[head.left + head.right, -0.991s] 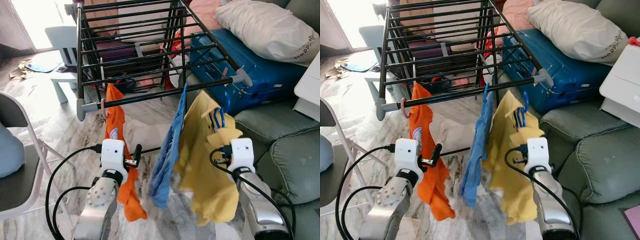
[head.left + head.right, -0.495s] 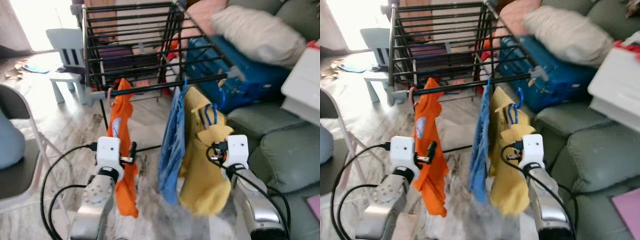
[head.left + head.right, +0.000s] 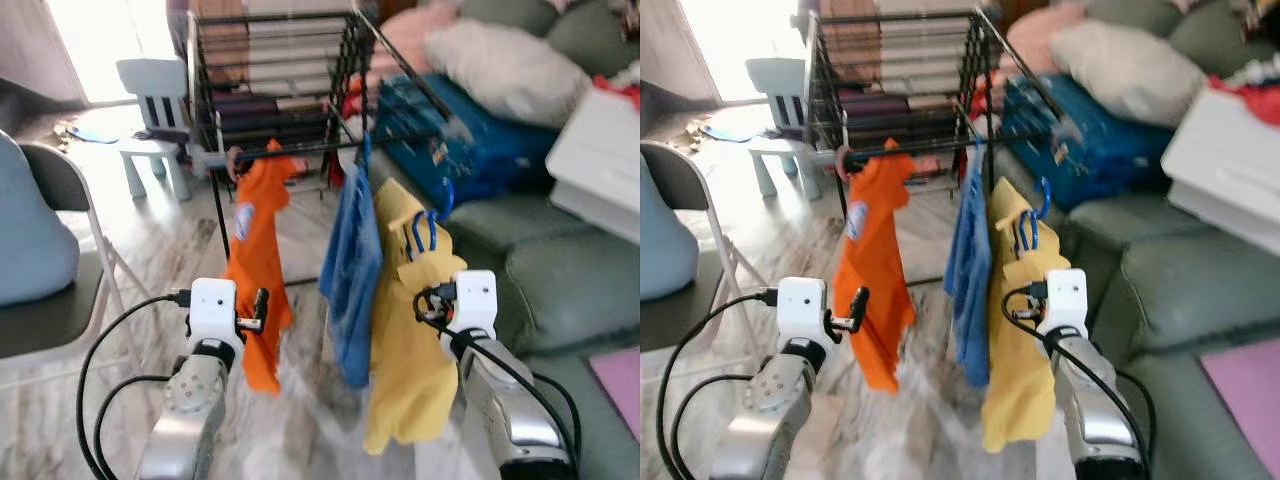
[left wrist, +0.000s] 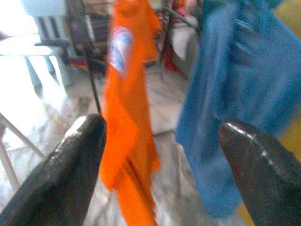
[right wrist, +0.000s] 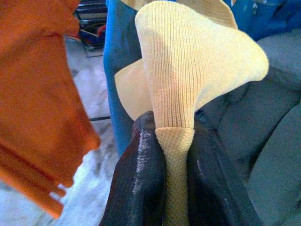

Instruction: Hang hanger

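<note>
A yellow garment [image 3: 408, 340] on a blue hanger [image 3: 424, 234] is held up by my right gripper [image 5: 174, 155], which is shut on a fold of the cloth. The hanger's hook sits below and in front of the black drying rack [image 3: 280, 70], apart from its front bar [image 3: 910, 150]. From that bar hang an orange shirt [image 3: 258, 270] and a blue garment [image 3: 356, 270]. My left gripper [image 4: 162, 155] is open and empty, facing the orange shirt [image 4: 127, 94] and the blue garment [image 4: 235, 94], a little short of them.
A folding chair [image 3: 60, 300] with a grey-blue cushion stands at the left. A small white chair [image 3: 150, 90] is behind it. To the right are a blue suitcase [image 3: 440, 130], a pillow [image 3: 500, 65], a green sofa [image 3: 565, 270] and a white box [image 3: 600, 160].
The whole picture has shifted: the camera has drawn back, so the rack looks farther off and higher. Both arms have moved with the camera, the right still gripping the yellow garment.
</note>
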Robot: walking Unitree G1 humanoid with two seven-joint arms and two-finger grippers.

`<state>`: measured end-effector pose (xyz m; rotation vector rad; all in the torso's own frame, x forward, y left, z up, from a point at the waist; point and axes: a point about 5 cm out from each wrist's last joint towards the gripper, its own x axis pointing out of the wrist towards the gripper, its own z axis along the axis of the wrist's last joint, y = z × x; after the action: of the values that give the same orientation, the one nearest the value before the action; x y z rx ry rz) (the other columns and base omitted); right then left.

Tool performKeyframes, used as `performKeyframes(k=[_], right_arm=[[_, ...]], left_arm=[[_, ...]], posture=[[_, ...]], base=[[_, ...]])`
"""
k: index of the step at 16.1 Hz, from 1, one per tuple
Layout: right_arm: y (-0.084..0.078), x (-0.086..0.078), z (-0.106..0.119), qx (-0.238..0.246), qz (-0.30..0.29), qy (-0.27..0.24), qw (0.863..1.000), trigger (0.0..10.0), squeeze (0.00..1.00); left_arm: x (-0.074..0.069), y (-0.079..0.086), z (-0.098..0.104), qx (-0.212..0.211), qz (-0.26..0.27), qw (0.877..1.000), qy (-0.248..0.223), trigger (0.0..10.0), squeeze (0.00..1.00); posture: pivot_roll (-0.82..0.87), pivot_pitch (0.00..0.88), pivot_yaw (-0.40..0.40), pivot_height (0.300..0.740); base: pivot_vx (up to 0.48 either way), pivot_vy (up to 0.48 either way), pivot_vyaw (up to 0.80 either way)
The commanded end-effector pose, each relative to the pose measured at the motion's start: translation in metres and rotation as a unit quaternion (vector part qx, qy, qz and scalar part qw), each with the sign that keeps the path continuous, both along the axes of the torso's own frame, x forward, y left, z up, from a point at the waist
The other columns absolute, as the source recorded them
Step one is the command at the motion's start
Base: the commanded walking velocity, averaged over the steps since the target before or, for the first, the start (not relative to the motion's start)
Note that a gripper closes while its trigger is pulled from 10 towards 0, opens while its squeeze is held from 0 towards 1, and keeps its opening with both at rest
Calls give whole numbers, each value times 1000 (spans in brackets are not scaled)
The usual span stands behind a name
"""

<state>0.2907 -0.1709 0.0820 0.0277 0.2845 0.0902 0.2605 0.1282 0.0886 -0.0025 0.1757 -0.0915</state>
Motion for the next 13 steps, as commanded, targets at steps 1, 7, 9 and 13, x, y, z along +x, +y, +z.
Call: performKeyframes(k=[1, 7, 9, 13], right_arm=[[-2, 1, 11, 2, 2, -29, 1000, 10000, 0], [7, -1, 15, 12, 29, -35, 999, 10000, 0], [8, -2, 15, 15, 30, -36, 999, 10000, 0], [14, -2, 16, 5, 46, -39, 998, 10000, 0]], left_arm=[[0, -4, 3, 1, -6, 1000, -3, 10000, 0], [-1, -5, 1, 0, -3, 1000, 2, 10000, 0], [-2, -4, 1, 0, -2, 1000, 3, 10000, 0], [0, -5, 2, 0, -5, 1000, 2, 10000, 0]], posture=[[-108, 10, 15, 740], [-107, 20, 11, 740], [-106, 18, 13, 740], [-101, 21, 17, 740]], base=[[-270, 0, 0], [-270, 0, 0], [-270, 0, 0], [-198, 0, 0]])
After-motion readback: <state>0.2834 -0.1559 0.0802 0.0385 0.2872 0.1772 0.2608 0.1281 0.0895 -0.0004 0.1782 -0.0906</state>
